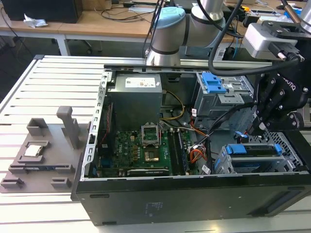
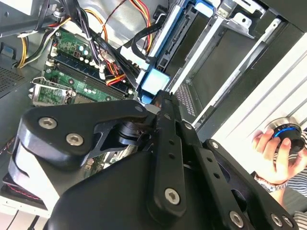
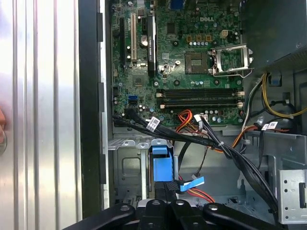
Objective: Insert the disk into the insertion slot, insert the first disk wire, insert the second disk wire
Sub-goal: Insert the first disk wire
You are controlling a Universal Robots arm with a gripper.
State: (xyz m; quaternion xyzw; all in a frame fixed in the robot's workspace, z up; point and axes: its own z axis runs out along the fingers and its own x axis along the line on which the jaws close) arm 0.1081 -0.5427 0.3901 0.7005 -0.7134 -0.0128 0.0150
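Observation:
The disk (image 1: 252, 149) lies in its blue carrier inside the insertion slot (image 1: 224, 164), the low grey cage in the case's corner, near the front at the exterior view's right. The carrier's blue end (image 3: 160, 165) shows between the cage walls (image 3: 127, 167). My gripper (image 1: 258, 127) hangs just above that end. In the first wrist view my gripper (image 3: 169, 190) has its fingers pressed together. A red disk wire with a blue tag (image 3: 192, 184) leads out from between them. In the second wrist view a fingertip (image 2: 162, 98) sits beside the light-blue carrier end (image 2: 153, 81).
The open computer case holds a green motherboard (image 1: 141, 148), a grey power supply (image 1: 136, 97) and a taller cage with a blue latch (image 1: 214, 83). Black cable bundles (image 3: 192, 139) cross near the slot. A grey fixture tray (image 1: 43, 155) lies outside. A person's hand (image 2: 273, 148) holds a round knob.

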